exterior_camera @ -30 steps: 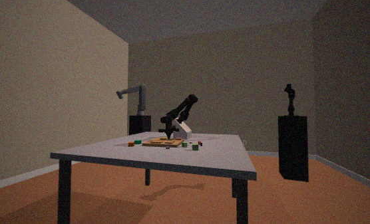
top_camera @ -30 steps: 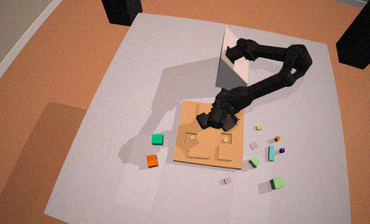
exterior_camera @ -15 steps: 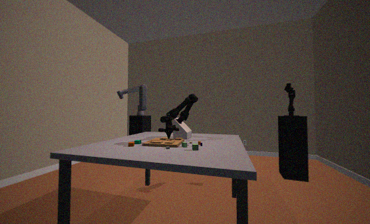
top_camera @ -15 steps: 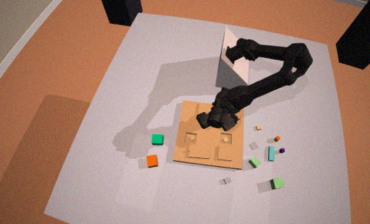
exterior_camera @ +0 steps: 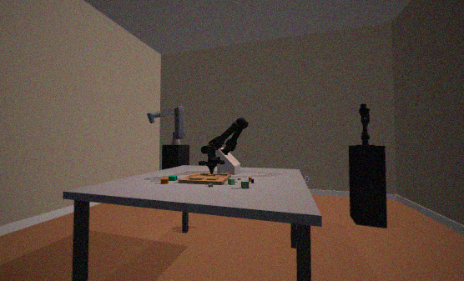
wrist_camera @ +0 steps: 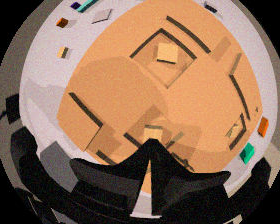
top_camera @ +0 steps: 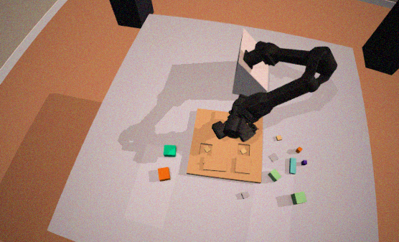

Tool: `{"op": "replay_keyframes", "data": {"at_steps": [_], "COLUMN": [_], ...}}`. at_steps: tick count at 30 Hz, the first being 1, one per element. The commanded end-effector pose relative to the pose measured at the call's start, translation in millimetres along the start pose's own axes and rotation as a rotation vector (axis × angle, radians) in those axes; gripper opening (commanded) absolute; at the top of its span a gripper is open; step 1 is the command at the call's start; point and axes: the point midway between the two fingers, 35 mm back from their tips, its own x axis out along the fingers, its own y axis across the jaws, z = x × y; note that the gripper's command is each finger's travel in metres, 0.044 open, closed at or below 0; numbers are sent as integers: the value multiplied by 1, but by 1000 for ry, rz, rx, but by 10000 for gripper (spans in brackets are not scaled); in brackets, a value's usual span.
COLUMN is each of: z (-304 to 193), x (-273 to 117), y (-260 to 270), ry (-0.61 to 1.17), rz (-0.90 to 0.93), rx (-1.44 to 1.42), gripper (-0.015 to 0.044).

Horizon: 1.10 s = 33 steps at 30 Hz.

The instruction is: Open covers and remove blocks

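Across a pale table [top_camera: 108,200] [exterior_camera: 188,197] [wrist_camera: 35,75], reaching over the wooden puzzle board [top_camera: 204,125] [exterior_camera: 204,182] [wrist_camera: 206,100] with the gripper [top_camera: 233,131] [exterior_camera: 211,173] [wrist_camera: 152,141] clenched, grasping nothing. Pointing fingertips downward near one tan block [wrist_camera: 153,133] in its well. Showing two other tan blocks [top_camera: 244,150] [wrist_camera: 167,52] lying in uncovered wells.
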Motion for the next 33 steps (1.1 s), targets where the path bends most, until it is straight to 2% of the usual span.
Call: {"op": "replay_keyframes", "data": {"at_steps": [1, 6, 13, 24, 33], "z": [0, 0, 0, -1, -1], "x": [-1, -22, -51, -32, -31], "y": [0, -2, -1, -1, -2], "ry": [0, 3, 4, 4, 4], "rz": [0, -4, -5, -4, -4], "rx": [0, -1, -3, -31, -130], "gripper": [26, 144, 144, 144, 144]}}
